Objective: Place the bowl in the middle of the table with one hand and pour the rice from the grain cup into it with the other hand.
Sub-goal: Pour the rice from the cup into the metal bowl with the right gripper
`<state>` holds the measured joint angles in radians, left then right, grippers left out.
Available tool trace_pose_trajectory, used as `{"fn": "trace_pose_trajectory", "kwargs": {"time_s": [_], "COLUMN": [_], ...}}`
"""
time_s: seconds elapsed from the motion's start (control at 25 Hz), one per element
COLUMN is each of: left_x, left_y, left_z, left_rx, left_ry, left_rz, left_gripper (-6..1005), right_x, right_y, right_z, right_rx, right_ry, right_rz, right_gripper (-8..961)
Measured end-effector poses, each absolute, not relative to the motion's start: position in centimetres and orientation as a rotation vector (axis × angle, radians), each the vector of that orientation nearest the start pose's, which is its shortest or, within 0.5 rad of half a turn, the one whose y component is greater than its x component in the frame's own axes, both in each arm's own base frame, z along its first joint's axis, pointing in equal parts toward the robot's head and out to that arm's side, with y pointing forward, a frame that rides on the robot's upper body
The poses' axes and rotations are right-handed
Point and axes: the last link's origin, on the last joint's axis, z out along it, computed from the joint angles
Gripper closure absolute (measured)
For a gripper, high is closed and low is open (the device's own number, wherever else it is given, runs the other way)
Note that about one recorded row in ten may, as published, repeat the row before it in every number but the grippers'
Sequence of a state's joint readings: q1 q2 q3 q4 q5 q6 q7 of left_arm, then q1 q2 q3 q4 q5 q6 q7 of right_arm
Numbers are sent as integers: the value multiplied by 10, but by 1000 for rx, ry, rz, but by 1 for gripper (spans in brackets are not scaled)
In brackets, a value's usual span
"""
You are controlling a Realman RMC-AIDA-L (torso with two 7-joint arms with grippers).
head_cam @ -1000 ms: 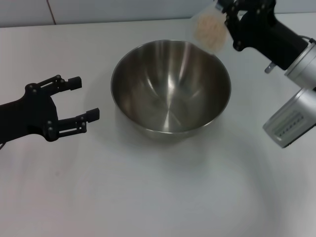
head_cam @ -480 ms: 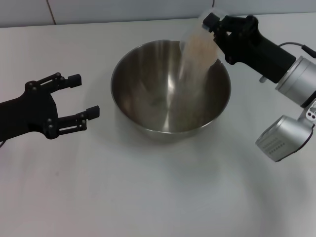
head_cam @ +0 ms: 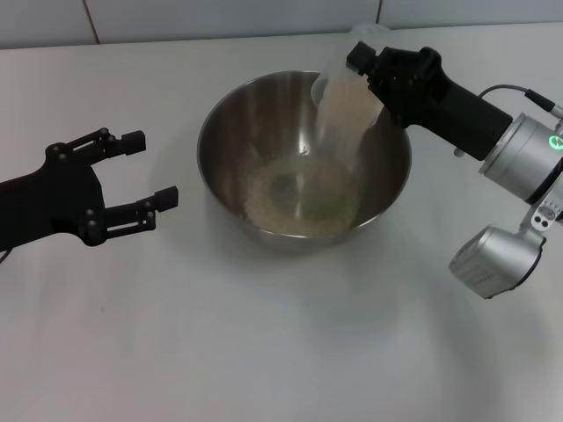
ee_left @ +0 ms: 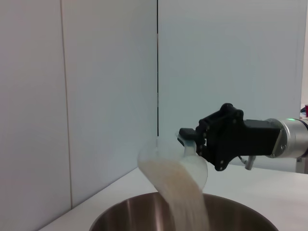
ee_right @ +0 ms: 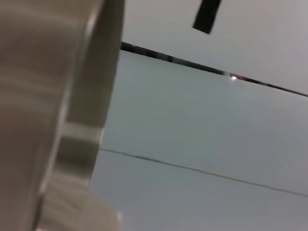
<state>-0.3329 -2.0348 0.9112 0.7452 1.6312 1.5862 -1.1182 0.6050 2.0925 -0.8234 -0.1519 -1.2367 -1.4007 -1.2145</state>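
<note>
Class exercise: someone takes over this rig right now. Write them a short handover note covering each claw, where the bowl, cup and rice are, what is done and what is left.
Left claw: open, empty, held well above the table to the left of the bowl.
Right claw: shut on the grain cup, tipped mouth-down over the bowl's far right rim.
Rice: a stream is falling from the cup and a layer already covers the bowl's bottom.
Done: bowl placed mid-table, pour under way.
Left: let the cup empty, then right it and take it clear of the bowl.
</note>
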Motion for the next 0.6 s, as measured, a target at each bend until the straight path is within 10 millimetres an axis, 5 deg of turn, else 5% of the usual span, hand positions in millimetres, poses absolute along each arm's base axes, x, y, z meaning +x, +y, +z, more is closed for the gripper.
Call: {"fn": "trace_pose_trajectory", "kwargs": {"time_s": [0.6], "left_x": [-272], "left_y": [302], "left_z": [27], "left_rx": [-2601], "left_ry": [-250], "left_rz": [-820], "left_gripper": [161], "right_x": [238], "right_y": [342], "right_z": [-41], "right_rx": [-1307], "right_ry": [-1560], "right_rz": [-135], "right_gripper": [946]}}
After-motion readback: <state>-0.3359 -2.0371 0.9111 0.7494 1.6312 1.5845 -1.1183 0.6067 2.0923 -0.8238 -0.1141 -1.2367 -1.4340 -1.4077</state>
